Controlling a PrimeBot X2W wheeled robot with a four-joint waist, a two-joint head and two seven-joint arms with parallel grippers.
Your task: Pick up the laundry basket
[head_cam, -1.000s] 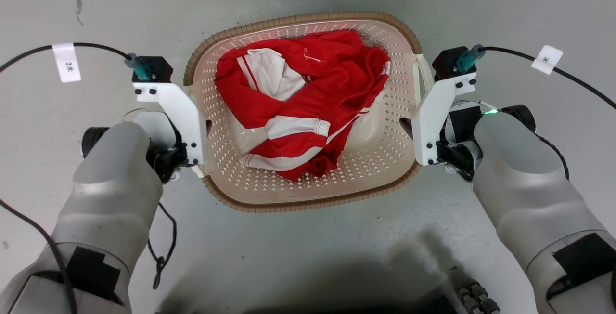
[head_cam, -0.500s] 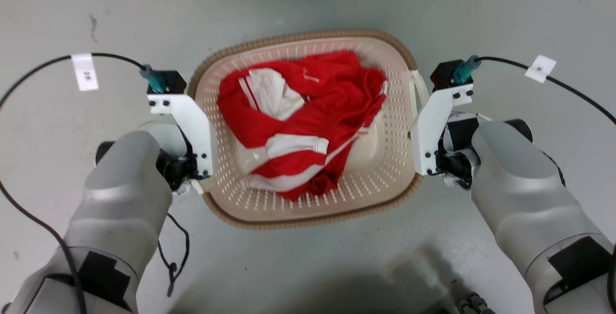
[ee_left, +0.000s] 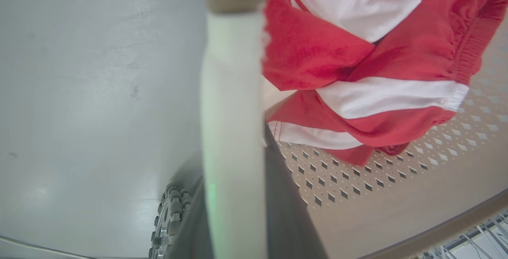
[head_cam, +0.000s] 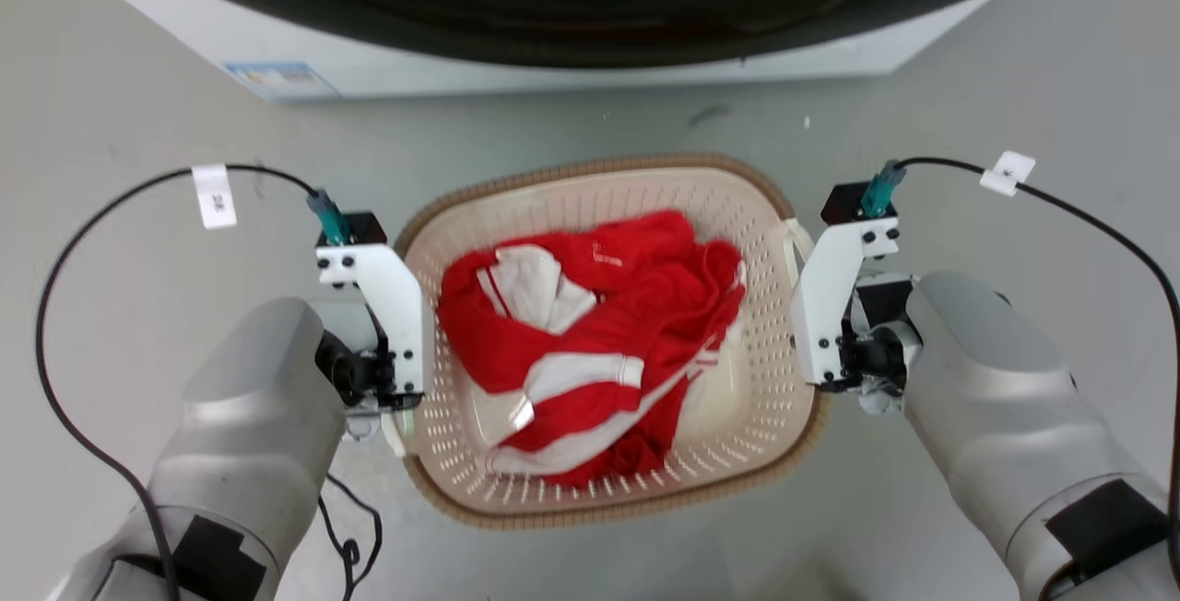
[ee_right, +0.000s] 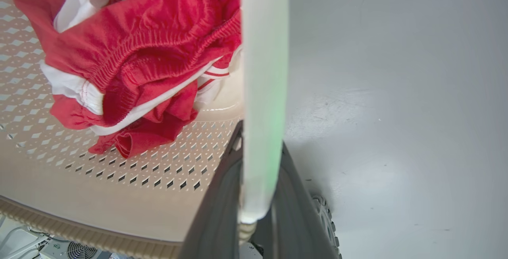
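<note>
My left claw (head_cam: 392, 394) and right claw (head_cam: 830, 371) are clamped shut on the handles (ee_right: 262, 72) of the basket (head_cam: 599, 168) between them; I'd raise both evenly, keeping it level.

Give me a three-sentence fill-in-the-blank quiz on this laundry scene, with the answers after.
The laundry basket holds a red and ____ garment. Beyond it stands a white ____ machine. The left gripper and the right gripper are each shut on a white side ____ of the basket.
Missing words: white; washing; handle.
</note>
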